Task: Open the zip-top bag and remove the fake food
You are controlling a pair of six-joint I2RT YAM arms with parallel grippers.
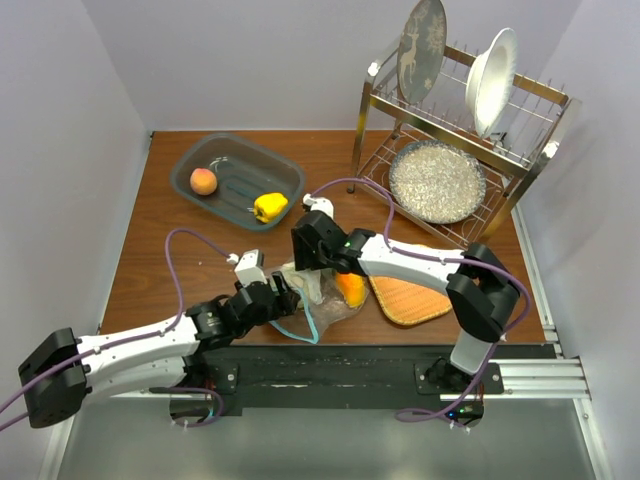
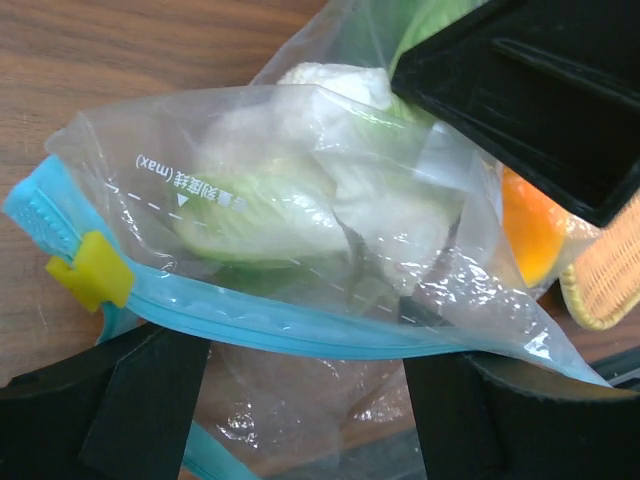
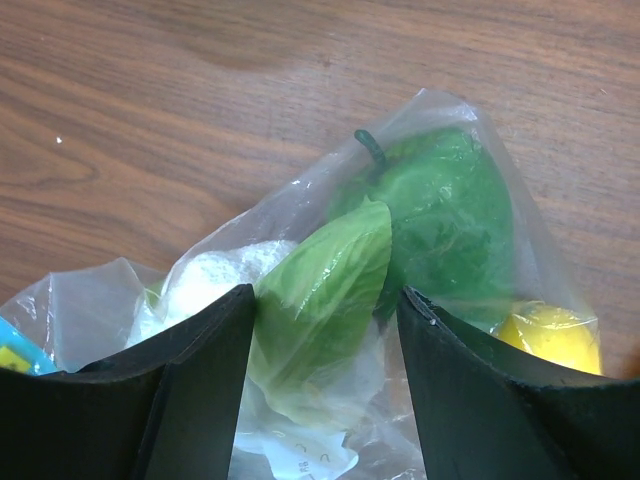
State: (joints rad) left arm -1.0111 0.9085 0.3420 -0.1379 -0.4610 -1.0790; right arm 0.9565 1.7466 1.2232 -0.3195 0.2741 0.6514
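Note:
The zip-top bag (image 1: 318,298) lies on the table between my arms, its teal zip strip (image 2: 300,325) and yellow slider (image 2: 90,270) at the near edge. Inside it are the white cauliflower with green leaves (image 2: 290,200), a dark green piece (image 3: 450,215) and an orange piece (image 1: 350,288). My left gripper (image 2: 305,400) is open, with bag film between its fingers and the zip strip lying across them. My right gripper (image 3: 325,350) is open and straddles the cauliflower's leaf (image 3: 320,300) from above. The peach (image 1: 203,181) and yellow pepper (image 1: 269,206) sit at the grey bin.
The grey bin (image 1: 237,159) stands at the back left. A rectangular woven mat (image 1: 412,300) lies right of the bag. A dish rack (image 1: 465,150) with plates and a bowl stands at the back right. A purple cable loops over the table.

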